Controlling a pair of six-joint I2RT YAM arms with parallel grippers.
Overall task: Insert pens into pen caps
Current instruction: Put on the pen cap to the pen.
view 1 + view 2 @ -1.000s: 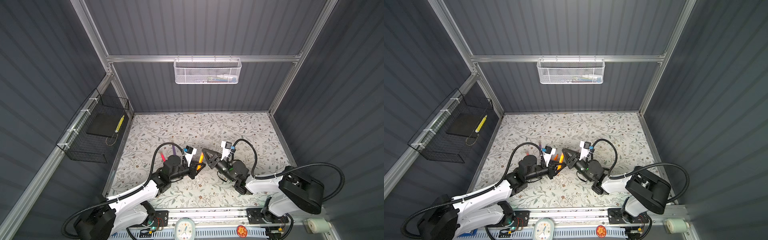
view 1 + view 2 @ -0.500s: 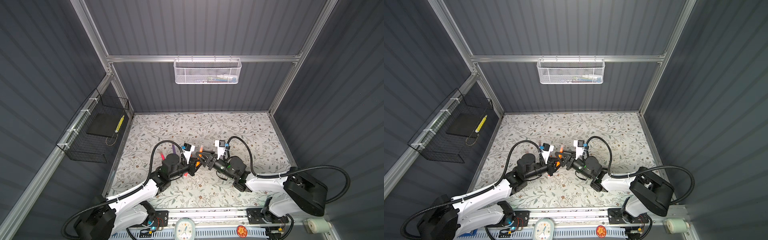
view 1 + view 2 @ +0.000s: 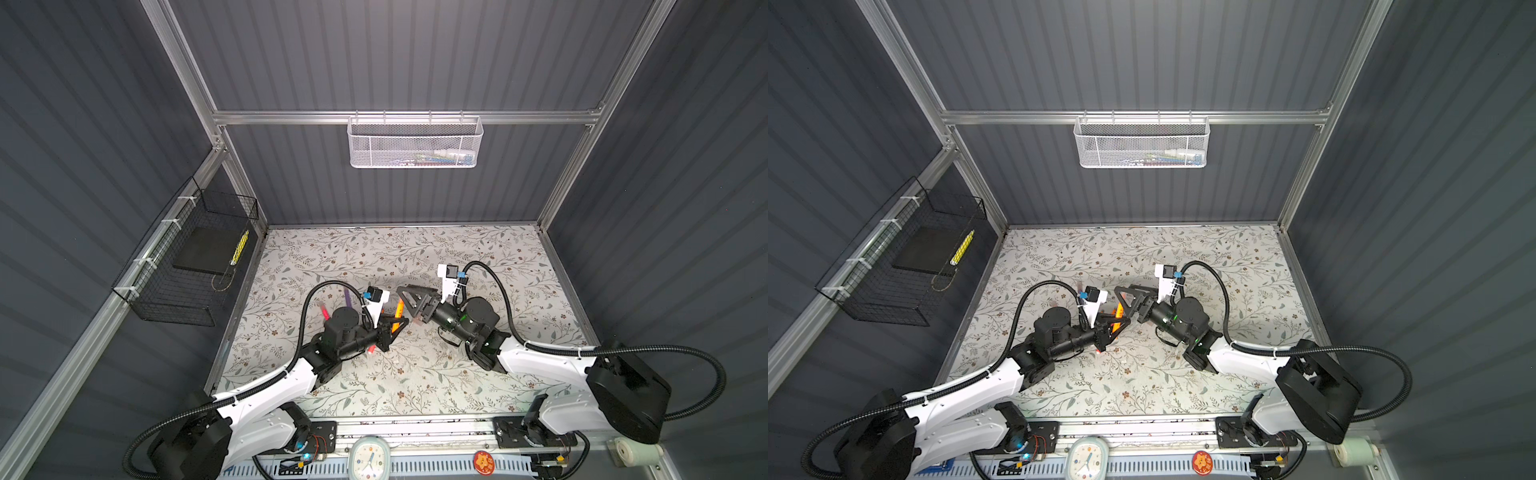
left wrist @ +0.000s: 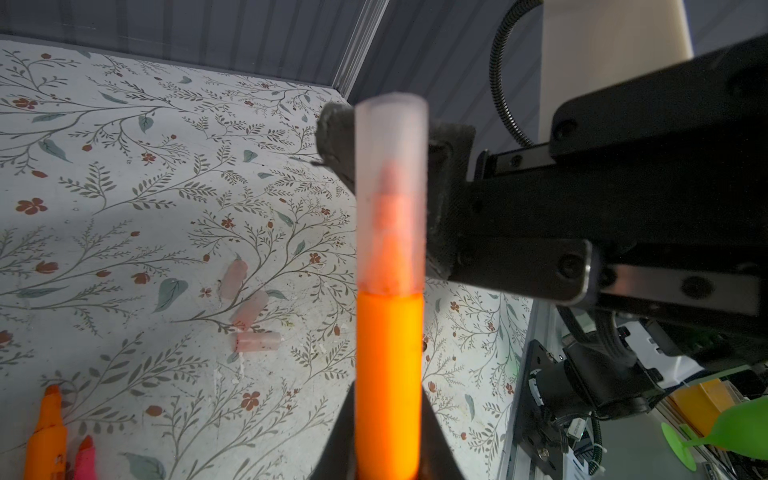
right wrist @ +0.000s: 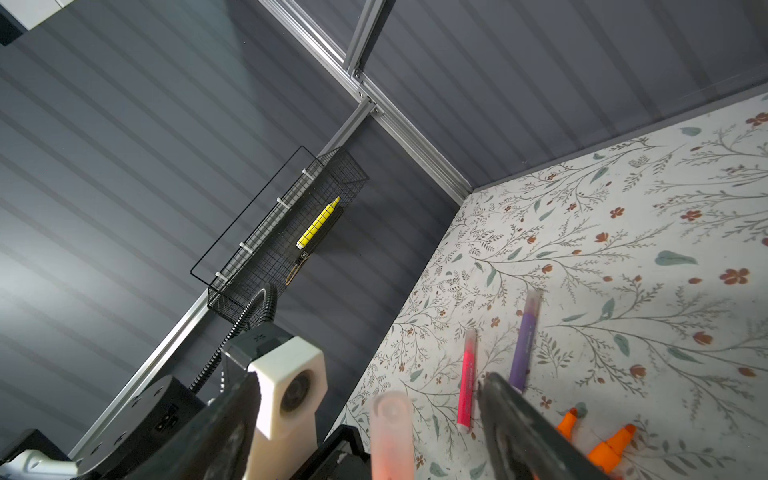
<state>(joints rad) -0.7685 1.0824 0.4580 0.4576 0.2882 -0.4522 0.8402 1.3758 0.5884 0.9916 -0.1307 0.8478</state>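
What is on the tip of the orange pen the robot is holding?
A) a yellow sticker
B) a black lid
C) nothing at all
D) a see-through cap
D: in the left wrist view a frosted, see-through cap covers the tip of the orange pen clamped in the left gripper.

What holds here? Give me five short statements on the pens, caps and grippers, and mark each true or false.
1. The left gripper is shut on an orange pen. True.
2. That pen's tip is bare. False: a translucent cap sits over it.
3. The right gripper is clamped on that cap. False: its jaws stand open on either side of it, not touching it.
4. Three loose caps lie on the table. True.
5. The purple pen lies in the black wire basket. False: it lies on the table; the basket holds a yellow marker.
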